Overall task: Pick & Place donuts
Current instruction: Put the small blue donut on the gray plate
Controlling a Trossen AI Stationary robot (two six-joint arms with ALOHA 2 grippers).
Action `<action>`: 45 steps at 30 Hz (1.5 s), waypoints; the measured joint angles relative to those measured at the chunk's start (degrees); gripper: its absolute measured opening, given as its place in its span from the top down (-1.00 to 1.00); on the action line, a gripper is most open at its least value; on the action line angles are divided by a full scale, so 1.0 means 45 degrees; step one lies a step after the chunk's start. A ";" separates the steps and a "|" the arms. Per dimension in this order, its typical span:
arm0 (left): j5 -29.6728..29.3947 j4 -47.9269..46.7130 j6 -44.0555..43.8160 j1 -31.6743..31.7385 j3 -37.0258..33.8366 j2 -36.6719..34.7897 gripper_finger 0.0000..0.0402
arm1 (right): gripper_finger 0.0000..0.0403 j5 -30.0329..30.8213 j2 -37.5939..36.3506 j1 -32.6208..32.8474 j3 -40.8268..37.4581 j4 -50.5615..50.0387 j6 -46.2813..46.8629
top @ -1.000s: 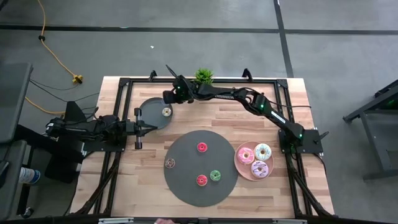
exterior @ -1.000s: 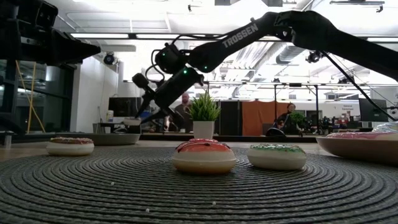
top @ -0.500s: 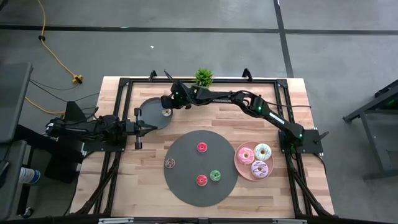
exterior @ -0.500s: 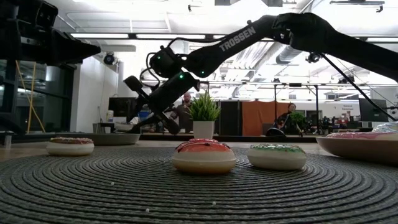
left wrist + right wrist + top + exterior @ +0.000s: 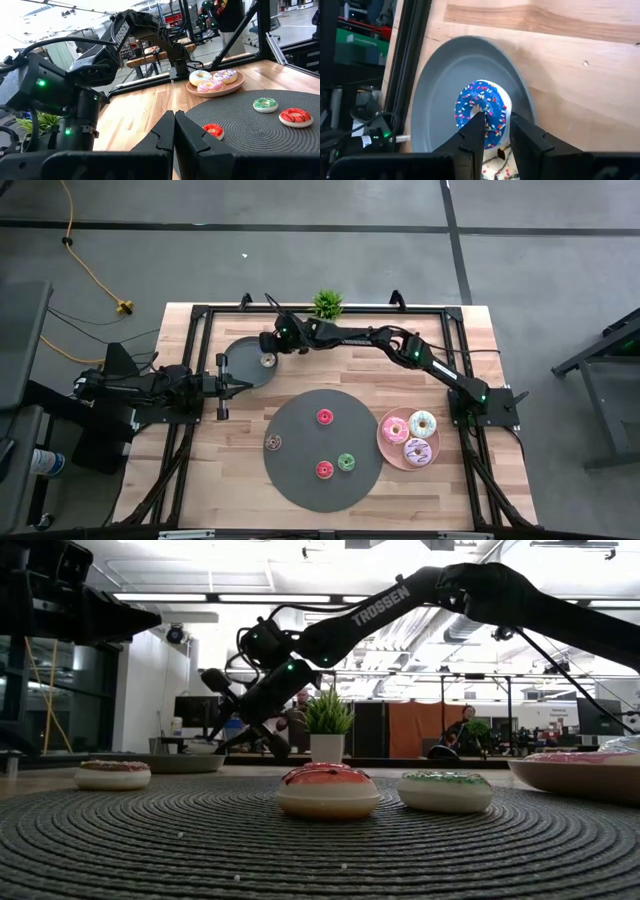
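Observation:
My right gripper [image 5: 496, 119] reaches over the small dark grey plate [image 5: 240, 368] at the table's far left and is shut on a tiny blue sprinkled donut [image 5: 481, 105]. A cream donut [image 5: 268, 360] lies flat on that plate, just beneath the blue one. The round dark mat [image 5: 300, 480] carries two red donuts [image 5: 325, 417], a brown one [image 5: 273, 442] and a green one [image 5: 346, 462]. Three larger frosted donuts [image 5: 408, 438] lie on the pink plate [image 5: 384, 442]. My left gripper [image 5: 243, 386] waits shut at the left, beside the grey plate. My right gripper pinches the blue donut's ring on its right side as seen from that wrist. One fingertip [image 5: 476, 125] stands at the donut's hole and the other [image 5: 520, 131] at its outer rim. The fingers slant down from the table's right. The donut hangs tilted above the grey plate [image 5: 437, 85].
A small potted plant [image 5: 327, 303] stands at the far edge, close behind my right arm. The black frame rails [image 5: 200, 350] run along the table's left and far sides, next to the grey plate. Bare wood lies between the grey plate and the mat.
My right gripper has sunk a little toward the grey plate, carrying the blue donut with it. Its fingers have stayed shut on the donut.

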 joint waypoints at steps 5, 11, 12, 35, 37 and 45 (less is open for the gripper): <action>-0.0005 0.0000 0.0000 0.0000 -0.0003 -0.0004 1.00 | 0.61 -0.0092 0.0258 -0.0010 0.0000 0.0322 0.0108; -0.0005 0.0000 0.0000 0.0000 -0.0003 -0.0004 1.00 | 0.61 -0.0255 0.0345 -0.0015 0.0000 0.0448 0.0000; -0.0003 0.0000 0.0000 0.0000 -0.0001 0.0000 1.00 | 0.61 -0.0284 0.0345 -0.0014 0.0000 0.0445 -0.0067; -0.0005 0.0000 0.0000 0.0000 -0.0002 -0.0004 1.00 | -0.04 -0.1420 0.0345 -0.0010 0.0005 0.0969 -0.1087; -0.0009 0.0000 0.0000 0.0000 0.0000 -0.0002 1.00 | -0.06 -0.1438 0.0345 -0.0010 0.0005 0.1015 -0.1292; -0.0009 0.0000 0.0000 0.0000 -0.0001 0.0000 1.00 | -0.08 -0.1383 0.0094 -0.0058 0.0005 0.0820 -0.2188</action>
